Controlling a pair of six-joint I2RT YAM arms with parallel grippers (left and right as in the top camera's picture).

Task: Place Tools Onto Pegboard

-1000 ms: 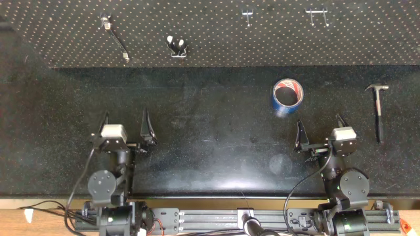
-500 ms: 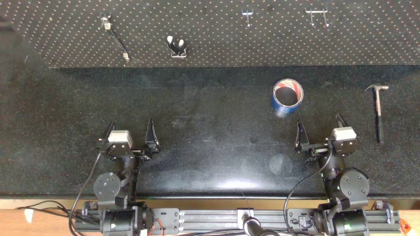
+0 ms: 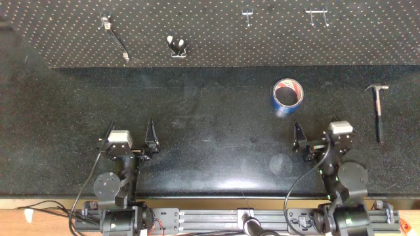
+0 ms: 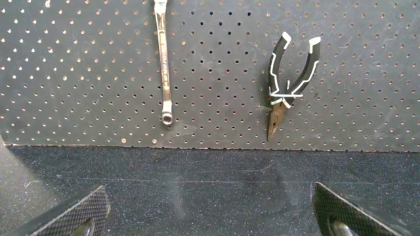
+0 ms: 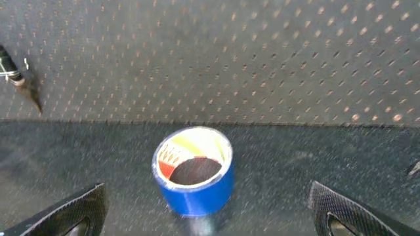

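- Left gripper hovered well above the black textured tabletop near its own base, both fingers spread wide with nothing between them.
- A slim silver wrench already hung on the black perforated pegboard, to the left of a pair of black-and-white-handled pliers on a hook beside it.
- Seen from the left wrist, the wrench hung straight down and the pliers hung nose down with handles splayed. The overhead view foreshortened both tools.
- Two bare metal hooks waited farther right on the board.
- A blue roll of tape stood on the table, well short of the board and ahead of the right arm.
- Right gripper sat behind the roll, apart from it, its fingers wide open and empty.
- From the right wrist, the blue roll of tape lay nearly centred between the fingers, its hollow core facing upward.
- A black-handled hammer with a metal head lay flat on the table at the far right, which the overhead view alone showed.
- By my judgement, two tools were done and two remained, and the tape pickup was the step in hand.
- The next move called for advancing over the roll, lowering, and pinching its wall before carrying it to a free hook.
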